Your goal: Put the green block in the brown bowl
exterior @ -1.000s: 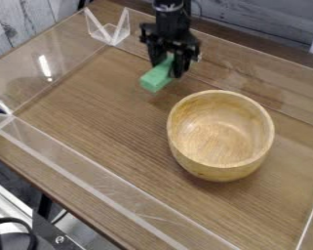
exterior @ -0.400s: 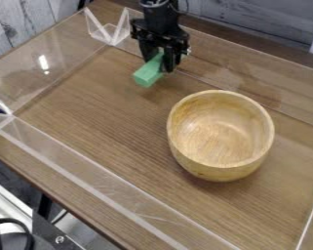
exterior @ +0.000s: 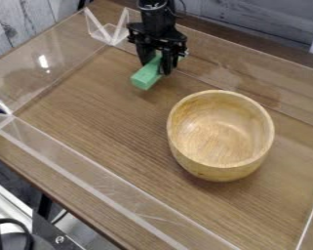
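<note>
The green block (exterior: pixel 147 76) is a small bright green bar, tilted, in the back middle of the wooden table. My black gripper (exterior: pixel 160 61) comes down from above and is shut on the block's upper end. Whether the block's lower end touches the table I cannot tell. The brown bowl (exterior: pixel 225 167) is a round, light tan wooden bowl with thick walls. It stands upright and empty to the right of the block and nearer the front, apart from both block and gripper.
Low clear acrylic walls (exterior: pixel 67 161) run along the front and left edges of the wooden table (exterior: pixel 81 107). A clear folded plastic piece (exterior: pixel 109 29) stands at the back left, close to the gripper.
The gripper has moved a little left and toward the back, away from the bowl, carrying the green block with it. The bowl has not moved.
</note>
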Controlling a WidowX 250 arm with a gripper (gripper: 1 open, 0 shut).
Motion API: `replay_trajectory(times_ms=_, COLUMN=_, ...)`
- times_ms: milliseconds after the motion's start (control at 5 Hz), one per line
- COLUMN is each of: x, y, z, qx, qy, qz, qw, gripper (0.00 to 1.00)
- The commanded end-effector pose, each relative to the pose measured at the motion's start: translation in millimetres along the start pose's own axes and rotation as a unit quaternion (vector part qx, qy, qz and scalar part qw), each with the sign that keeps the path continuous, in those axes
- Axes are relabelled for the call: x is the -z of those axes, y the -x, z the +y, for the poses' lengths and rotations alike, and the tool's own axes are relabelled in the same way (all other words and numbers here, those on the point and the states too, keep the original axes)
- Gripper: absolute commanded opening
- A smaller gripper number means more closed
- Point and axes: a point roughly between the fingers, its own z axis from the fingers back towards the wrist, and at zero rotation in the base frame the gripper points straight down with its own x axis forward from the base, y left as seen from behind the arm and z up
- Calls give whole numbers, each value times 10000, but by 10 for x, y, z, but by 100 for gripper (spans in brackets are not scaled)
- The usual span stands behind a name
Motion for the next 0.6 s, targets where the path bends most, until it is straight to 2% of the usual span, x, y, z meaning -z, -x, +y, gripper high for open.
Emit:
replay_trajectory(times_ms=0, x=-151, y=-138, z=-18, qx=-29, qy=-90, qz=-343, qw=9994, gripper=0)
replay_trajectory(times_ms=200, x=-105, y=-82, z=-66, qx=-75, qy=-80, qz=-359, qw=9993, gripper=0)
replay_trajectory(times_ms=400, x=-163, y=-90, z=-150, qx=-144, qy=-51, qz=-454, qw=9989, gripper=0)
